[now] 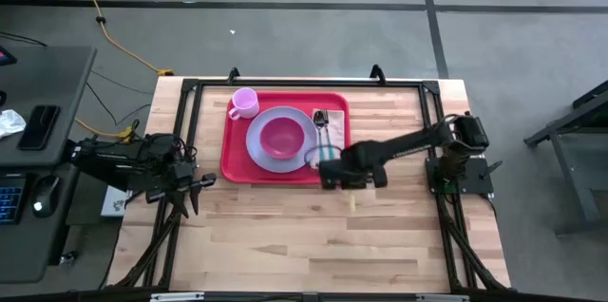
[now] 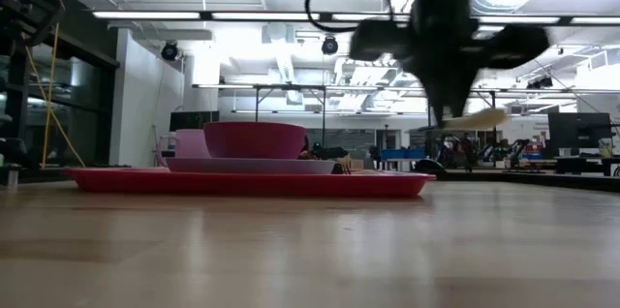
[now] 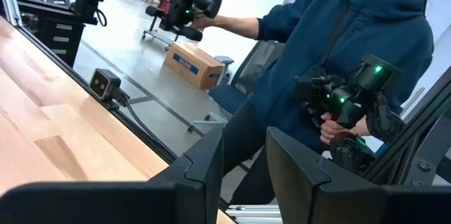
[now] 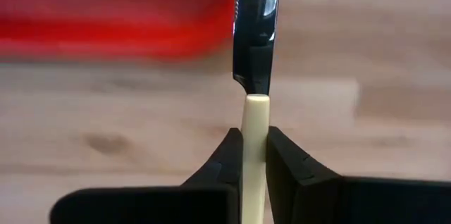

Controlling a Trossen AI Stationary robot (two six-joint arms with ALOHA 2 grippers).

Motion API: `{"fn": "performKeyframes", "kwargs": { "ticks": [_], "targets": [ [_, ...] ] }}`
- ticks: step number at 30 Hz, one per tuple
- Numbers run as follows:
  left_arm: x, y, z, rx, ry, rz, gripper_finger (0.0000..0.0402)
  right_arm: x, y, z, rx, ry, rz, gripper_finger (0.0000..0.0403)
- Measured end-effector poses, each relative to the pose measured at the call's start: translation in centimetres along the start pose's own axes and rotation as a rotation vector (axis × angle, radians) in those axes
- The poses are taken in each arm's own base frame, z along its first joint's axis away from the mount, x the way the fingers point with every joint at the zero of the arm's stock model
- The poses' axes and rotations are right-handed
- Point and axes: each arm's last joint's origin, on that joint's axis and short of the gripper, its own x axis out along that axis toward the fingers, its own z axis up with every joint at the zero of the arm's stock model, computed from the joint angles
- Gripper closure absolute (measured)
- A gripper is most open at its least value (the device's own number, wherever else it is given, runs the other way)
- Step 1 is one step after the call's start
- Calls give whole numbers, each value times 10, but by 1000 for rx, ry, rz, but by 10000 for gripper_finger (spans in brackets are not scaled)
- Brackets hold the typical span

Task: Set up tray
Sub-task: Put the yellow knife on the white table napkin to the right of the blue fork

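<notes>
The red tray (image 1: pixel 236 158) lies at the table's far middle. It carries a lavender plate (image 1: pixel 261 153) with a pink bowl (image 1: pixel 282 138), a pink cup (image 1: pixel 243 103) and cutlery (image 1: pixel 323 123) along its right side. My right gripper (image 1: pixel 350 180) hangs off the tray's near right corner, shut on a knife (image 4: pixel 255 34) with a dark blade and a cream handle. The low view shows the knife (image 2: pixel 480 117) above the wood, right of the tray (image 2: pixel 252 183). My left gripper (image 3: pixel 243 175) waits open at the table's left edge, nothing between its fingers. My right gripper pinches the knife's cream handle (image 4: pixel 255 129) between its two fingers, a short way behind the blade. The fingers come from above, pointing down, and lie across the knife. The knife is lifted clear of the table, roughly level, blade toward the tray.
A black frame rail (image 1: pixel 190 131) runs round the table's left, far and right sides. Bare wood (image 1: pixel 313 245) stretches from the tray to the near edge. A desk with a phone (image 1: pixel 40 126) stands left of the table. A person (image 3: pixel 338 55) holding hand controllers stands beyond the near edge.
</notes>
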Motion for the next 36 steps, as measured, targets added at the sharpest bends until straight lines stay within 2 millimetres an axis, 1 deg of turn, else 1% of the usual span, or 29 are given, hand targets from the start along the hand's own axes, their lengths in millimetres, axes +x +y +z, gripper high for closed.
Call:
{"fn": "performKeyframes", "kwargs": {
  "ticks": [4,9,14,18,21,26,33,36],
  "targets": [
    [0,0,0,0,0,0,261,-1,8,30,-8,-58,61,386],
    [0,0,0,0,0,0,261,-3,9,71,-21,-94,86,385],
    [0,0,0,0,0,0,261,-5,7,114,-47,-124,128,386],
    [0,0,0,0,-2,5,261,-7,1,149,-50,-142,155,382],
    [0,1,0,0,-12,25,261,-8,-4,168,-50,-138,173,382],
    [0,2,1,0,-30,62,261,-6,-7,182,-70,-126,193,382],
    [0,3,1,0,-50,102,261,-6,-5,180,-96,-143,201,382],
    [0,3,1,0,-50,103,261,-3,0,182,-105,-157,227,382]
  ]
}}
